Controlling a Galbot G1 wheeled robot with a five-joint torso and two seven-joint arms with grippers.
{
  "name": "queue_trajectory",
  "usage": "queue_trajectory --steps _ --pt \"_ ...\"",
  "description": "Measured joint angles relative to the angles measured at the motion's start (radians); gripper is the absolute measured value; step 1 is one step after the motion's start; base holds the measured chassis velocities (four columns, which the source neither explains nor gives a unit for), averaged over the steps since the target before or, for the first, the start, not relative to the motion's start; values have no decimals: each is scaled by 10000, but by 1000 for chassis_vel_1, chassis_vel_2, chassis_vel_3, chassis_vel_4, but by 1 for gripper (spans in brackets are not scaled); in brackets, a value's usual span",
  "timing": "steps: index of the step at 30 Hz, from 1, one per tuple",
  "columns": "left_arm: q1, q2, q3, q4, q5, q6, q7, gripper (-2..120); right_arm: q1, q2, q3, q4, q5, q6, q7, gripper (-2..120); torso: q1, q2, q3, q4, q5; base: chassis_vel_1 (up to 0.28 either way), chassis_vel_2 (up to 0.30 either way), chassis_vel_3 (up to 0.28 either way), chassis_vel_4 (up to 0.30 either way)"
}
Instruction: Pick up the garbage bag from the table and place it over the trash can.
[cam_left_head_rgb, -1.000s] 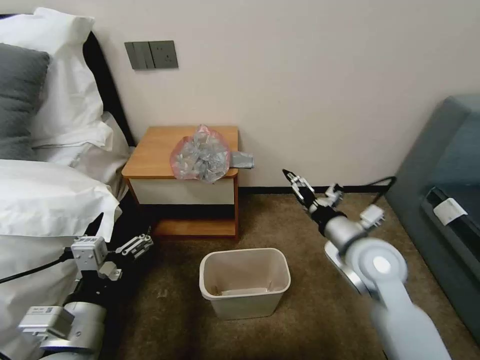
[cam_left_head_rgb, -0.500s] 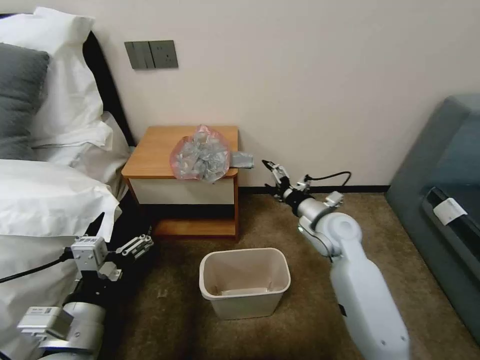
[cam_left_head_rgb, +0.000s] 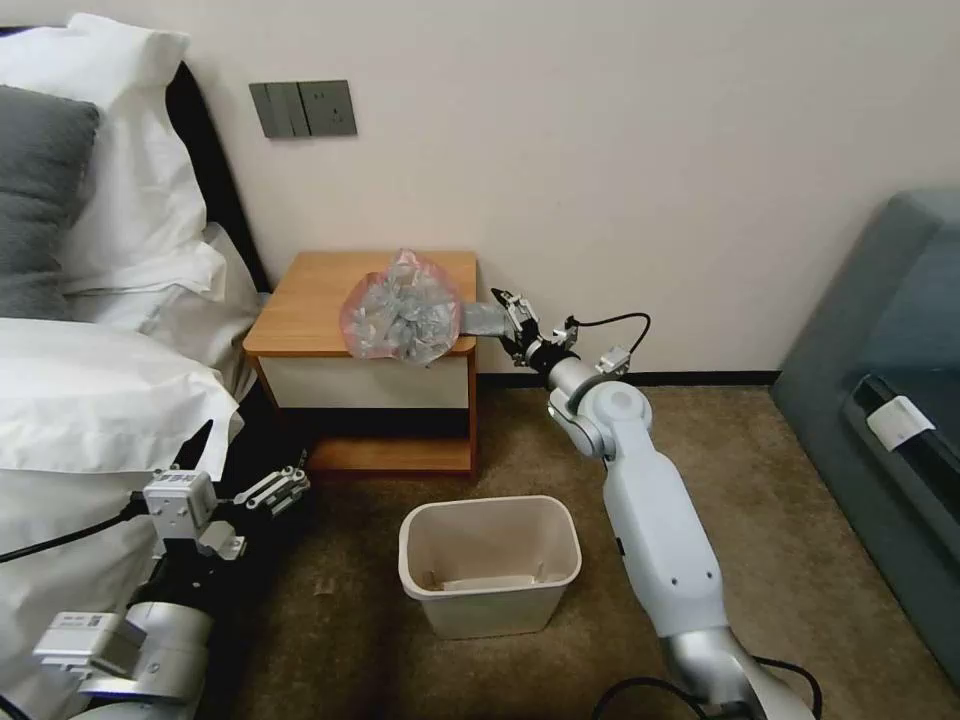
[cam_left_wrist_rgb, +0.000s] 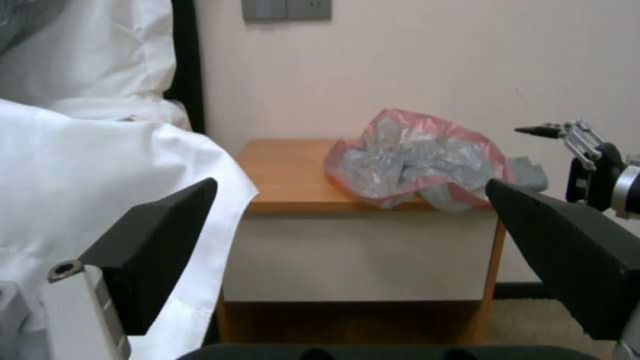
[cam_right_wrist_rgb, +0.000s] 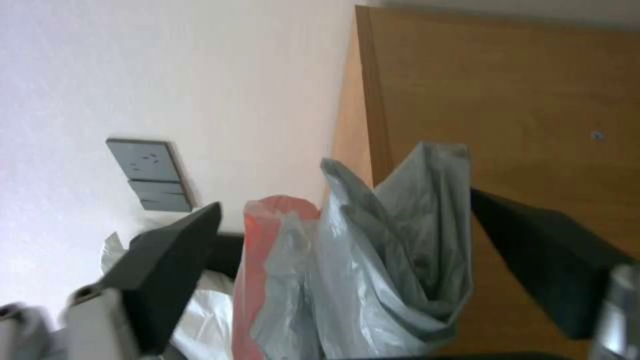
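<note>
One garbage bag tail points sideways between the spread right gripper fingers.

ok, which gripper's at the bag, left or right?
The right gripper: jaws open around the garbage bag's grey tail off the table edge. The left gripper hangs low beside the bed.

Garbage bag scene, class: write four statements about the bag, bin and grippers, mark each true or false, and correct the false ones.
1. The garbage bag lies on the table. True.
2. The trash can already wears the bag. False: it stands unlined on the carpet.
3. The right gripper is open at the bag's corner that overhangs the table's side. True.
4. The left gripper is shut on the bag. False: it is open, low beside the bed.
</note>
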Motion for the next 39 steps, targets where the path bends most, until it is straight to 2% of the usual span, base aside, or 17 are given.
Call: queue_trajectory --steps 1,2,4,7,9,12,13,17,19,21,24,29,31,32,35,36,39 --pt "0 11 0 0 -7 -1 0 100 -57 10 -41 43 -7 4 6 88 0 0 0 0 0 0 0 0 0" --pt "0 11 0 0 -7 -1 0 100 -57 10 -41 43 -7 4 6 88 0 0 0 0 0 0 0 0 0" --pt "-7 44 0 0 -38 -1 0 100 -231 34 -154 179 -112 5 21 75 0 0 0 0 0 0 0 0 0" --pt "-16 64 0 0 -54 -2 -1 100 -270 41 -176 205 -156 14 26 71 0 0 0 0 1 0 0 0 0" --pt "-50 135 -1 0 -106 -2 0 100 -341 29 -209 287 -254 46 61 58 -1 0 0 -1 1 0 0 0 0" --pt "-69 165 -1 0 -124 0 0 100 -354 6 -236 330 -260 64 70 52 -1 0 -1 -1 0 0 0 0 0" --pt "-110 201 2 1 -144 1 0 100 -362 -35 -270 377 -279 109 89 41 0 0 0 0 0 0 0 0 0" --pt "-125 208 9 1 -148 2 0 100 -362 -47 -279 393 -285 141 114 38 0 1 0 0 1 0 0 0 0" --pt "-151 215 26 0 -155 2 0 100 -409 -76 -320 490 -310 217 243 21 -1 1 0 0 1 0 0 0 0" --pt "-152 219 27 1 -156 2 0 100 -454 -92 -333 568 -311 236 274 17 0 0 0 0 1 0 0 0 0" --pt "-171 251 19 1 -163 0 0 100 -659 -220 -439 985 -314 304 413 2 -1 0 0 0 1 0 0 0 0" --pt "-190 258 17 7 -161 -24 8 100 -1107 -449 -698 1909 -174 441 889 0 0 1 0 1 2 0 0 0 0" --pt "-207 253 21 32 -147 -52 19 100 -1609 -708 -939 2787 -27 568 1299 0 -1 1 -1 -1 1 0 0 0 0" --pt "-207 253 21 32 -147 -52 19 100 -1609 -708 -939 2787 -27 568 1299 0 -1 1 -1 -1 1 0 0 0 0" --pt "-230 224 38 41 -124 -80 45 100 -2449 -1088 -1223 4201 433 779 2121 0 0 1 -1 0 1 0 0 0 0" --pt "-230 224 38 41 -124 -80 45 100 -2449 -1088 -1223 4201 433 779 2121 0 0 1 -1 0 1 0 0 0 0" --pt "-230 199 51 42 -99 -102 69 100 -3121 -1304 -1314 5295 633 842 2453 0 0 2 -1 -2 1 0 0 0 0"
